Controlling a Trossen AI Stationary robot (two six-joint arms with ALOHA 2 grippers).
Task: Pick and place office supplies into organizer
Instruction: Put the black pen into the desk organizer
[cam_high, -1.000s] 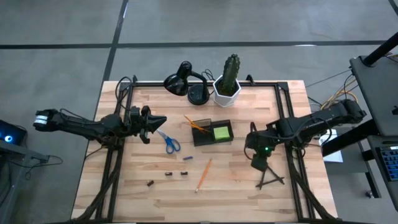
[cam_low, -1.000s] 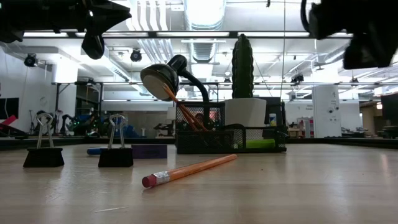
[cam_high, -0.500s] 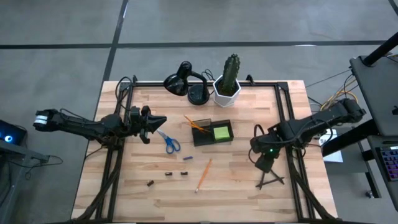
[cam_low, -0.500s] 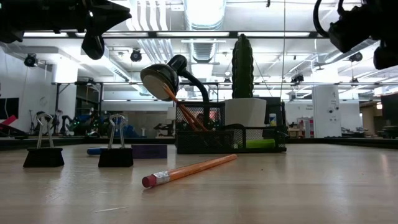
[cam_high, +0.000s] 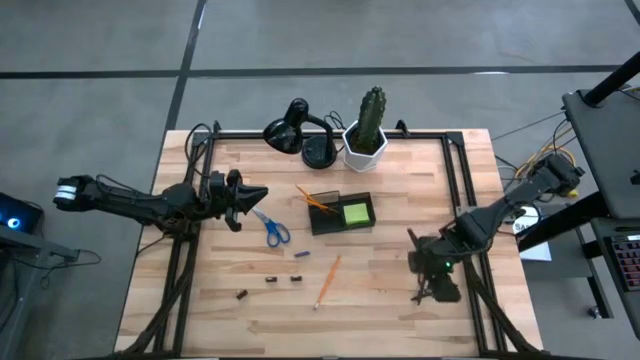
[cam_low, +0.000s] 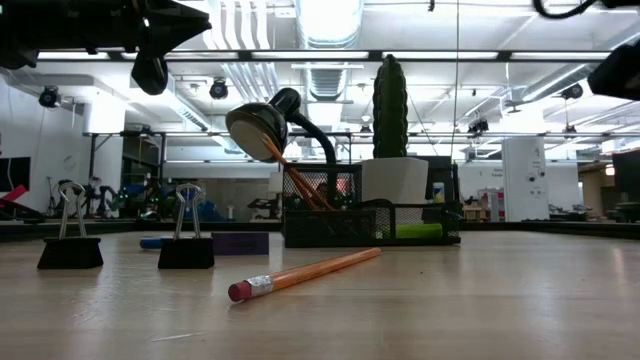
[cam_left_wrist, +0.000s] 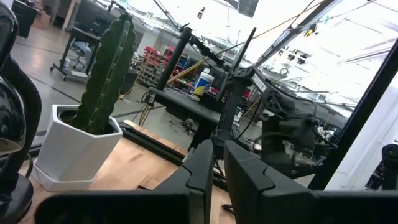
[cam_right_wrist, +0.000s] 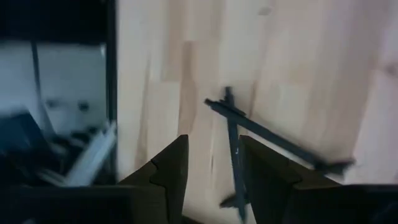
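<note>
Pale wood planks form the table (cam_high: 380, 290), with the organizer (cam_high: 341, 214) near its middle as the landmark. Away from the organizer, toward the table's right front corner, lie the thin black sticks (cam_high: 437, 288), crossed over one another. The right gripper (cam_high: 440, 268) hangs directly above them; in its wrist view the longest stick (cam_right_wrist: 233, 149) runs up through the gap between the parted fingers (cam_right_wrist: 171, 171), roughly along the gripper's reach, so the jaws look set to close across it. Nothing is held there yet. The left gripper (cam_high: 248, 196) waits on the organizer's other side, fingers closed and empty, just beside the blue-handled scissors (cam_high: 272, 228). An orange pencil (cam_high: 327, 281) lies loose in front of the organizer. By my judgement the right arm is far nearer the sticks.
</note>
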